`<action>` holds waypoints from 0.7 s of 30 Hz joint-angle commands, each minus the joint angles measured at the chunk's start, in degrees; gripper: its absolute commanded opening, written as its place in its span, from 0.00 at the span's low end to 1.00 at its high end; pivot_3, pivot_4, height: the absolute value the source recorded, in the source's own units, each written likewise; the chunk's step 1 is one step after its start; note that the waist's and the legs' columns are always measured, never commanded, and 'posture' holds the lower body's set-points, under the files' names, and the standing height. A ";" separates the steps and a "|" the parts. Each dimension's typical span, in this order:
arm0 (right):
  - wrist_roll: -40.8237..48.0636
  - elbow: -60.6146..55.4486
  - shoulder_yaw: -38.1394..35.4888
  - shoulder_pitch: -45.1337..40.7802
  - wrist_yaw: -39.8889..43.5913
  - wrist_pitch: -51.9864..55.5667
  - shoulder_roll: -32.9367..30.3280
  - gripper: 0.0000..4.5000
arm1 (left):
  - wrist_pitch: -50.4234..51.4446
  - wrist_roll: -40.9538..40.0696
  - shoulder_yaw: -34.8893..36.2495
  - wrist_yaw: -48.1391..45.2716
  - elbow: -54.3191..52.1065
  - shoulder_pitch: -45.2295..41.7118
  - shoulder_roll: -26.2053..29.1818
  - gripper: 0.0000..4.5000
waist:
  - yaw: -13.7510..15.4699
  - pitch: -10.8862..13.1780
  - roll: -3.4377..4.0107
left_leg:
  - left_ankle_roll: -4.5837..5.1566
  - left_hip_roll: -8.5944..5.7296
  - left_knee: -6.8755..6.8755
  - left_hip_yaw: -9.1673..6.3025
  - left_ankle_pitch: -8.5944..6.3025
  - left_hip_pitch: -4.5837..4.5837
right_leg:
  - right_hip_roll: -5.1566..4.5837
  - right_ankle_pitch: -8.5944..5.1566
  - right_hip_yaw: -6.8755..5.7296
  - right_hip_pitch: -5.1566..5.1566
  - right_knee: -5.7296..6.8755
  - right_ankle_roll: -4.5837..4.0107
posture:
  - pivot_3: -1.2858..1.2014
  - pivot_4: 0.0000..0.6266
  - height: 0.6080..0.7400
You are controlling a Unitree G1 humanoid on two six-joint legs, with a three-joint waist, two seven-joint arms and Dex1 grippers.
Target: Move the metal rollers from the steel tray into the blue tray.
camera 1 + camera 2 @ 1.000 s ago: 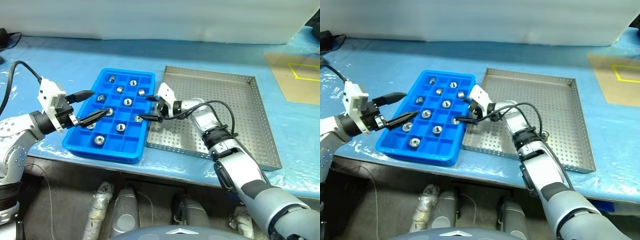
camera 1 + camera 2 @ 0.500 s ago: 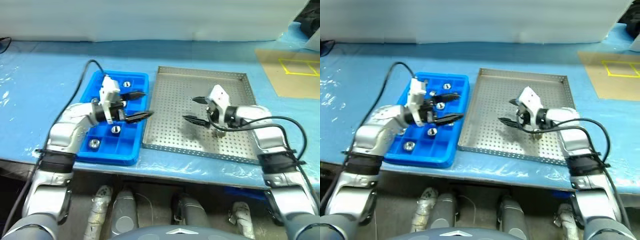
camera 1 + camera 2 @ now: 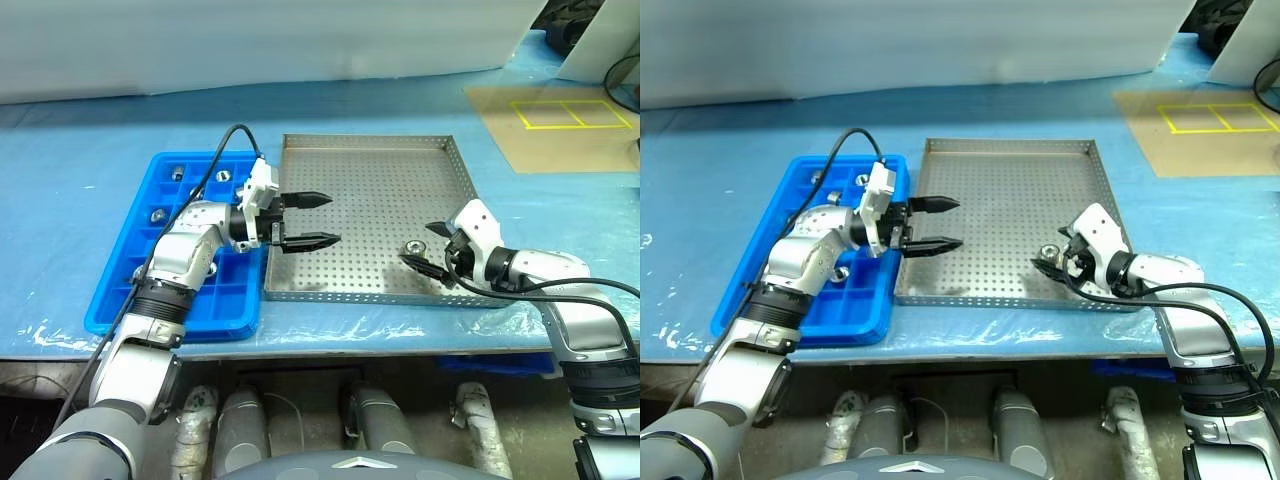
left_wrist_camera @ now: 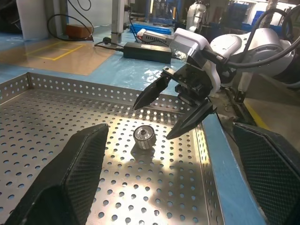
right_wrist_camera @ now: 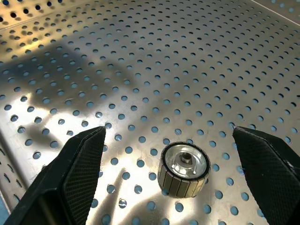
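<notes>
One metal roller [image 3: 411,247] lies on the perforated floor of the steel tray [image 3: 370,143], near its front right corner. My right gripper [image 3: 415,243] is open and low over the tray. In the right wrist view the roller [image 5: 183,168] sits between its two fingers [image 5: 75,173], untouched. My left gripper [image 3: 335,218] is open and empty, pointing level across the steel tray's left part. In the left wrist view it faces the roller [image 4: 144,137] and the right gripper [image 4: 151,122]. The blue tray [image 3: 100,310] on the left holds several rollers [image 3: 222,176] in its compartments.
The table is covered with blue plastic sheet [image 3: 100,130]. A brown mat with yellow tape [image 3: 550,125] lies at the back right. The table's front edge [image 3: 340,340] runs just before both trays. A black power adapter [image 4: 146,51] shows beyond the steel tray in the left wrist view.
The camera has shifted. My left gripper moved right, from over the blue tray to over the steel tray's left part. My right gripper drew back to the roller. Both stayed open.
</notes>
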 commanded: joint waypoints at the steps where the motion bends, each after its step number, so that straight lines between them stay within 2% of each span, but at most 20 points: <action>1: -0.49 3.61 0.26 -0.84 -1.10 -2.76 0.47 0.99 | -0.60 -0.13 1.33 -0.02 -1.94 0.21 0.63 0.99 | 0.05 0.00 0.00 | 0.01 -0.01 0.01 0.00 -0.01 0.00 | -0.03 0.00 0.00 0.02 0.00 0.00 | 0.37 0.24 1.00; 13: -2.95 13.71 4.62 -4.19 -1.27 -8.46 1.69 0.99 | 0.16 -0.28 2.48 2.52 -5.19 3.10 1.65 0.99 | 0.10 0.00 0.02 | 0.14 -0.06 0.10 0.00 -0.08 0.01 | -0.11 0.00 -0.03 0.11 -0.02 0.00 | 0.39 0.24 1.00; 16: -3.08 15.78 5.08 -5.07 -0.34 -10.33 1.70 0.86 | 0.22 -0.18 2.70 3.24 -5.54 3.45 1.85 0.99 | 0.11 0.00 0.02 | 0.15 -0.08 0.11 0.00 -0.09 0.01 | -0.13 0.00 -0.03 0.12 -0.02 0.00 | 0.39 0.24 1.00; 21: -3.25 17.87 4.81 -6.26 -0.07 -12.41 1.88 0.51 | 0.47 -0.32 2.90 3.76 -6.60 4.23 2.12 0.99 | 0.11 0.00 0.02 | 0.18 -0.11 0.12 0.00 -0.11 0.00 | -0.16 0.00 -0.03 0.12 -0.03 0.00 | 0.39 0.24 1.00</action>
